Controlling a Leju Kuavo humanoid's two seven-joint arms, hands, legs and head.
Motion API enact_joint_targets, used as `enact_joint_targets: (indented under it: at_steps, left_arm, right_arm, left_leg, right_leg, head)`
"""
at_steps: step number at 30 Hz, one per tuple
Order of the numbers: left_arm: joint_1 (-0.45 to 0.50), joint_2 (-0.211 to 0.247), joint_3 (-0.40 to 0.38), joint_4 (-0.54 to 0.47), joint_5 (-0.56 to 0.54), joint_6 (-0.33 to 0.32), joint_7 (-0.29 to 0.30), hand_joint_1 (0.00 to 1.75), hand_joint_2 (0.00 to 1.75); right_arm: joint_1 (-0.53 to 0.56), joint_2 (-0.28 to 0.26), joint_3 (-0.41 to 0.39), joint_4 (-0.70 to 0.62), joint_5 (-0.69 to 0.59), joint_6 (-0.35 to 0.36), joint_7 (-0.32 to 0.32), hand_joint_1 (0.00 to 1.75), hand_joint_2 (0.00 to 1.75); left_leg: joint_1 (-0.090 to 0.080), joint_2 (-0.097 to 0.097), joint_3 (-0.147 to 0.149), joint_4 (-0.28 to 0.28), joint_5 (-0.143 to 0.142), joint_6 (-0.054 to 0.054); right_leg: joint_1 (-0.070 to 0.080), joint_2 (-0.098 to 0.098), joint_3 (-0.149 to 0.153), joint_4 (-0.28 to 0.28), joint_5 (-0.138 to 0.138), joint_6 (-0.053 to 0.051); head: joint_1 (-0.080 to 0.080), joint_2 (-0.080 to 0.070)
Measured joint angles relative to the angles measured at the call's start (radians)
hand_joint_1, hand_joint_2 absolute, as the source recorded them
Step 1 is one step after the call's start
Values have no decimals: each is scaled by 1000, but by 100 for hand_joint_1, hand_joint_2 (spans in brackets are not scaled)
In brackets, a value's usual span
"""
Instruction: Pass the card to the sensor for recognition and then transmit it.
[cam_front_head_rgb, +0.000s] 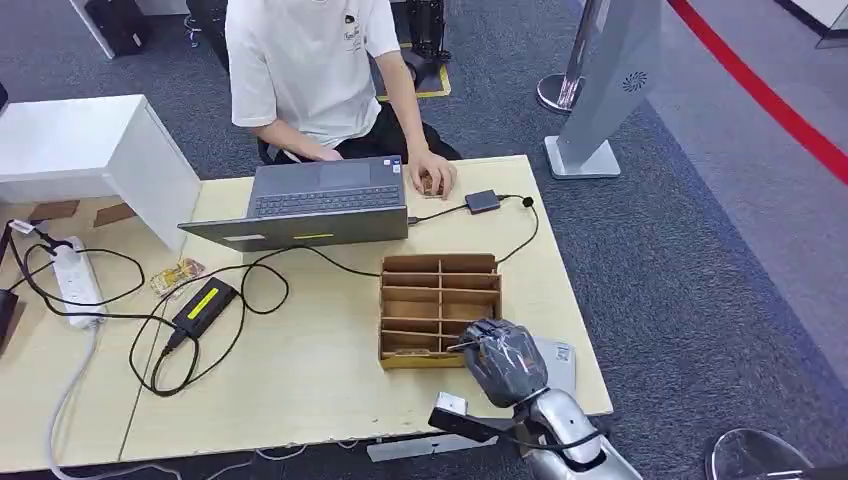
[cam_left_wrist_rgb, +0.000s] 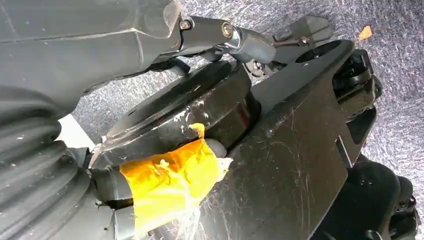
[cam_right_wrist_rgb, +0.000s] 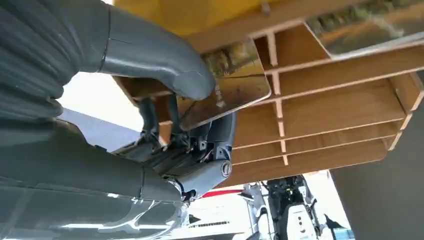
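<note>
One thin, stiff, glossy card (cam_right_wrist_rgb: 235, 85) is being pinched by right hand (cam_front_head_rgb: 503, 360) thumb and fingers (cam_right_wrist_rgb: 150, 117) over the compartmented wooden box (cam_front_head_rgb: 440, 305); likely light, slippery, so edge grip advisable.

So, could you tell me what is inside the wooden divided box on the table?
The wooden box is split into slots. Most that show look empty. In the right wrist view another card lies in one slot, and the right hand pinches a card at the near corner, hiding the slots beneath.
</note>
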Motion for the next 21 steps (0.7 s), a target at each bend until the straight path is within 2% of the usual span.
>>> enact_joint_targets:
  at_steps: [5,8,13,21]
  left_arm:
    - [0,0,0,0,-1,-2,0,0,175]
    - [1,0,1,0,-5,-2,-17,0,175]
    - [3,-2,1,0,-10,54,-53,0,175]
    - [3,-4,2,0,-20,57,-40,0,175]
  right_arm:
    - [0,3,0,5,0,-2,1,164,175]
    - [0,4,-1,7,0,-3,1,164,175]
    - [10,4,-10,6,1,-12,9,164,175]
    - [15,4,-28,-24,-2,-11,14,164,175]
  left_leg:
    - [0,0,0,0,0,0]
    - [0,0,0,0,0,0]
    - [0,0,0,0,0,0]
    - [0,0,0,0,0,0]
  right_leg:
    - [0,0,0,0,0,0]
    - [0,0,0,0,0,0]
    - [0,0,0,0,0,0]
    - [0,0,0,0,0,0]
  head:
    - [0,0]
    - [0,0]
    - [0,0]
    - [0,0]
